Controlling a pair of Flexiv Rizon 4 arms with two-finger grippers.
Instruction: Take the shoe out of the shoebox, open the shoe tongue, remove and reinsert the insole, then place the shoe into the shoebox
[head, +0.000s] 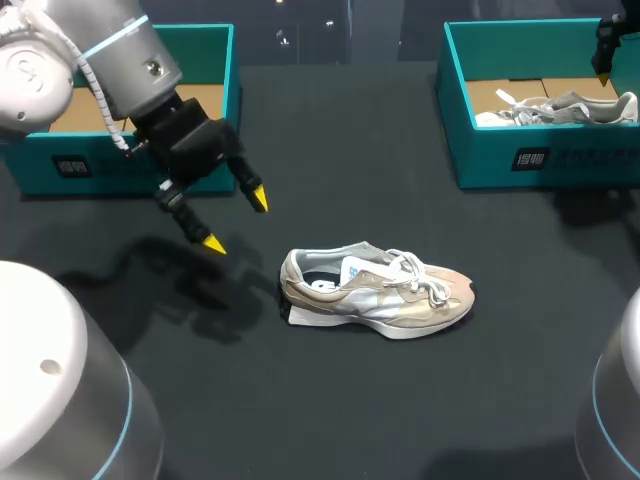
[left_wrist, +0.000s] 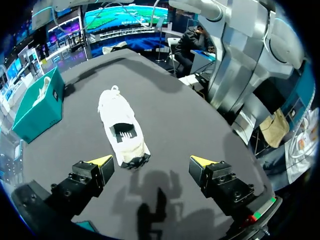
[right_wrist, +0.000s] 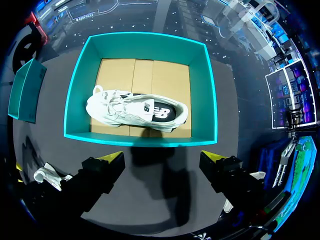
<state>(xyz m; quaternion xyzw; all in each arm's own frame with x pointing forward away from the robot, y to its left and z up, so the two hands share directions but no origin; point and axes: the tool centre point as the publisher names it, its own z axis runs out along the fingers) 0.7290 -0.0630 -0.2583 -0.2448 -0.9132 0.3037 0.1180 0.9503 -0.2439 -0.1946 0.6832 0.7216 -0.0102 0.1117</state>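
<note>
At the far left, the left shoebox (head: 218, 110) is sitting with its brown cardboard floor showing. My left arm (head: 100, 50) is covering part of it, so I cannot tell what the rest of the inside holds. My left gripper (head: 236, 222) is hanging just in front of that box, above the dark table (head: 300, 400), with its yellow-tipped fingers spread wide and gripping nothing.

Near the middle, the shoe (head: 375, 292) is resting on its sole on the table, out of both boxes, with its toe pointing right and its laces loose. In the left wrist view its heel is facing the gripper, ahead of the fingers and apart from them.

At the far right, the right shoebox (head: 540, 160) is holding a second shoe (head: 560, 108). My right gripper (right_wrist: 162, 159) is hovering over this box's near wall, fingers wide apart and empty. Ahead of it, the second shoe is lying on the cardboard floor with its opening facing up.
</note>
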